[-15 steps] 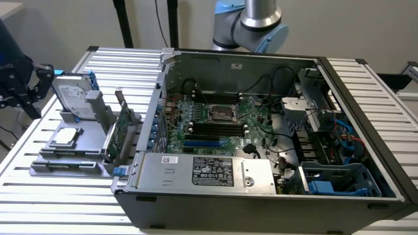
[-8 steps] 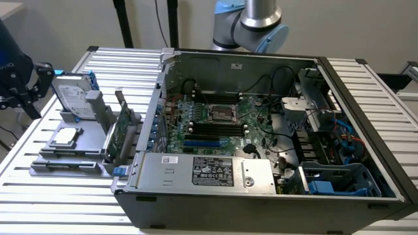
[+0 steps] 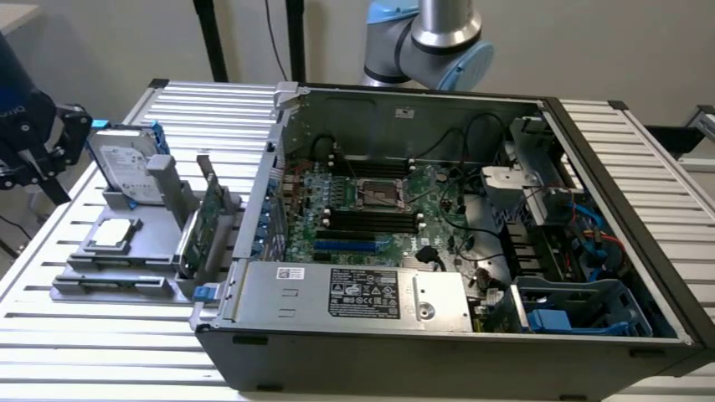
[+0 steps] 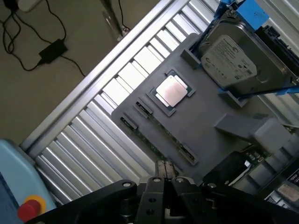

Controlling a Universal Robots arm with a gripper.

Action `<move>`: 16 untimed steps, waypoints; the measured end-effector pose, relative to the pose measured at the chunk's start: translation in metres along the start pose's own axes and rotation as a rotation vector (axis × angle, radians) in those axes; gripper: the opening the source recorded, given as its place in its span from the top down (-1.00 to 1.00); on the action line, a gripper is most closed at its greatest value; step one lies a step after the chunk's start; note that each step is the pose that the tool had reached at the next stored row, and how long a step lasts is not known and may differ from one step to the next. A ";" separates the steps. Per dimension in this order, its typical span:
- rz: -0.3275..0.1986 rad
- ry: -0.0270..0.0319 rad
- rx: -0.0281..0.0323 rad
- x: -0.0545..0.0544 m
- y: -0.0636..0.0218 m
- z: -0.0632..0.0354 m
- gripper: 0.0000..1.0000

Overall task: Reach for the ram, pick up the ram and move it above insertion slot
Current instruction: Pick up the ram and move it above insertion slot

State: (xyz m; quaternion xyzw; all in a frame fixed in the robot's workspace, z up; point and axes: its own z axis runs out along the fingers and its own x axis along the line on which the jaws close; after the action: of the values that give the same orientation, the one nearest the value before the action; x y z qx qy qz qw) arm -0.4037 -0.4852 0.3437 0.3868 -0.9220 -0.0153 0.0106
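The ram (image 4: pixel 158 138) is a thin green stick standing on edge in a groove of the grey holder tray (image 4: pixel 201 116), between small black clips. My gripper (image 4: pixel 164 167) hangs above the tray's edge beside the ram, with its silver fingertips (image 4: pixel 160 164) pressed together and nothing between them. In the exterior view my arm's dark wrist end (image 3: pixel 45 138) is at the far left, beside the tray (image 3: pixel 112 285). The long black insertion slots (image 3: pixel 374 222) lie on the motherboard inside the open computer case (image 3: pixel 447 335).
On the tray stand a silver hard drive with blue rails (image 4: pixel 233 60), a square processor (image 4: pixel 171 90) and a green expansion card (image 3: pixel 201 226). The tray and case rest on a slatted metal table (image 3: pixel 90 352). Cables lie on the floor (image 4: pixel 51 49).
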 end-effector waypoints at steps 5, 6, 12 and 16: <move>-0.092 0.0031 0.0009 0.000 0.0000 0.0000 0.79; -0.109 0.0037 0.0011 0.000 0.0000 0.0000 0.79; -0.219 0.0076 0.0021 0.000 0.0000 0.0000 0.79; -0.291 0.0097 0.0032 0.000 0.0000 0.0000 0.79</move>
State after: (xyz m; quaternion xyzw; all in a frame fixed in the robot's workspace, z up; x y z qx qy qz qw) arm -0.4037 -0.4852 0.3436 0.5163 -0.8562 -0.0133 0.0121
